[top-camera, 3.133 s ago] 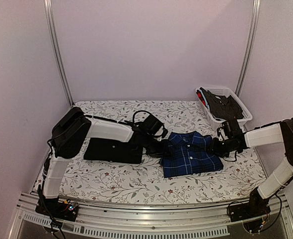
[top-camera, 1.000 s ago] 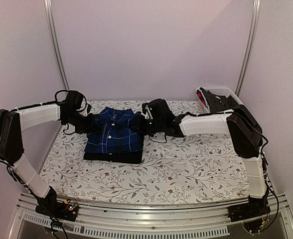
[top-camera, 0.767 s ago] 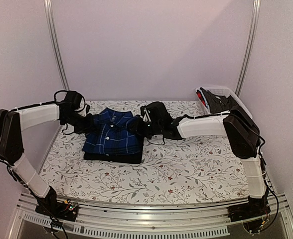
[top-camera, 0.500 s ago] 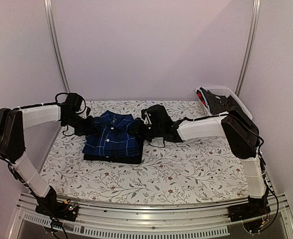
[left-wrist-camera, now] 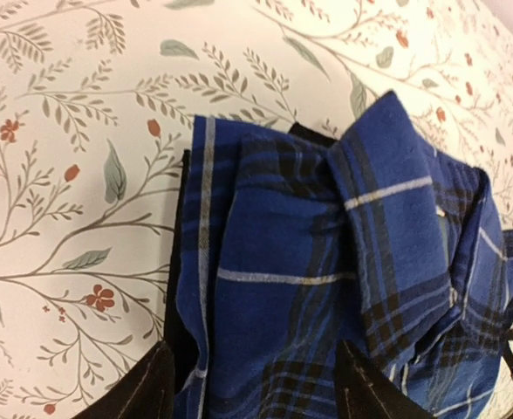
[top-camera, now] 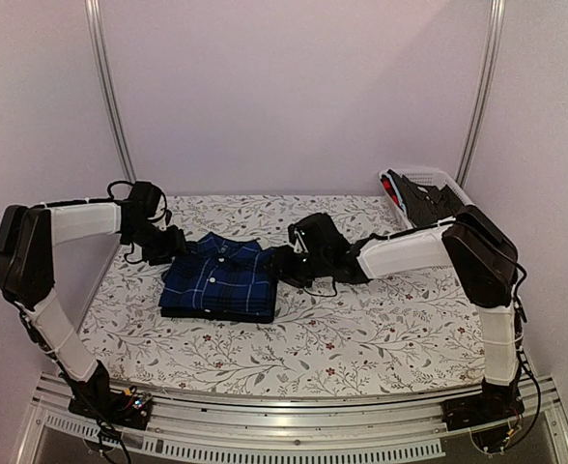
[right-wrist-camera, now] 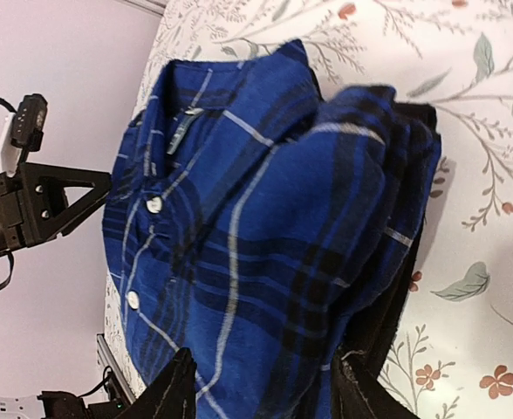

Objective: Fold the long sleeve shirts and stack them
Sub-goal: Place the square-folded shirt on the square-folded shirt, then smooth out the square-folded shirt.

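Left gripper (top-camera: 173, 246) stands at the far-left corner of the blue plaid shirt (top-camera: 221, 280), jaws apart and gripping nothing; in the left wrist view only the two dark fingertips (left-wrist-camera: 152, 384) show at the lower edge, the rest of the gripper cut off. Right gripper (top-camera: 282, 263) stands at the shirt's right edge, jaws likewise spread and empty. Its fingers are lost against the dark wrist in the top view, and in the right wrist view only their tips (right-wrist-camera: 174, 393) enter the frame. The plaid shirt lies folded, collar toward the far side, on top of the black shirt (right-wrist-camera: 396, 297). The black shirt is almost wholly covered. It shows only as a thin dark margin along the plaid shirt's edges, and its buttons and collar cannot be made out. The stack lies on the left half of the table, between the two grippers. Count: two arms, two grippers, two shirts in the stack, one white basket (top-camera: 421, 174). The basket sits at the far-right corner, well apart from the stack, and holds dark cloth with a small red patch; the number of items in it cannot be told. The table (top-camera: 361, 329) is covered in pale cloth printed with grey-green sprigs and small red flowers. An aluminium rail (top-camera: 294, 425) runs along the near edge and carries both arm bases. Plain pale lilac walls enclose the space, with two metal uprights, one at the left (top-camera: 110, 97) and one at the right (top-camera: 484, 87).
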Controlling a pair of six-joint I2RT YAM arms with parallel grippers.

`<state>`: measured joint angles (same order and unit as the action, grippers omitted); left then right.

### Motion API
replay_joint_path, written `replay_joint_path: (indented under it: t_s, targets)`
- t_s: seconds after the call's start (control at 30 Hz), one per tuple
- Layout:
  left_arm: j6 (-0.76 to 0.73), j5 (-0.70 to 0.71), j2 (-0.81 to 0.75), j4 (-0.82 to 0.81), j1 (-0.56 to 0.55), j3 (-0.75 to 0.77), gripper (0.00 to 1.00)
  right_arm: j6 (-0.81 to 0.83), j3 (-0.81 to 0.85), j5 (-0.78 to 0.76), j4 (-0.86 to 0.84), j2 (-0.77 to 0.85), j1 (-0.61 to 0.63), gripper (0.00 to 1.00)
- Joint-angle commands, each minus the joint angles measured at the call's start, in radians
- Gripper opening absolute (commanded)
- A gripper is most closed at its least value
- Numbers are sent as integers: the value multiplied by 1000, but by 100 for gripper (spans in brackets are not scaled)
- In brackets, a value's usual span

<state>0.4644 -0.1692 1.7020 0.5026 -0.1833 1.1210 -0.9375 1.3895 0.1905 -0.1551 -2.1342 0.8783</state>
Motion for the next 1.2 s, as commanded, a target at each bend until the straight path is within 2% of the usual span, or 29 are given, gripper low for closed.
replay_joint_path:
  t_s: [0.0, 0.17, 0.37, 0.57, 0.8, 1.07, 1.17]
  targets:
    - [0, 111, -61, 24, -12, 51, 62, 117, 3, -75, 63, 114, -7, 49]
    - [10, 165, -144, 12, -55, 44, 58, 205, 43, -71, 105, 135, 1, 33]
    - [53, 48, -114, -68, -84, -3, 44, 267, 127, 60, 117, 58, 17, 24]
    - [79, 63, -26, -127, -49, -69, 38, 257, 132, 146, 134, -22, 18, 21]
    - [90, 46, 61, -162, -26, -105, 33, 222, 66, 200, 119, -58, 18, 19]
    - [81, 83, -3, -101, -34, -53, 31, 253, 48, 136, 153, 11, 14, 19]
    - [75, 102, -47, -64, -68, -16, 32, 274, 29, 90, 186, 74, 9, 23]
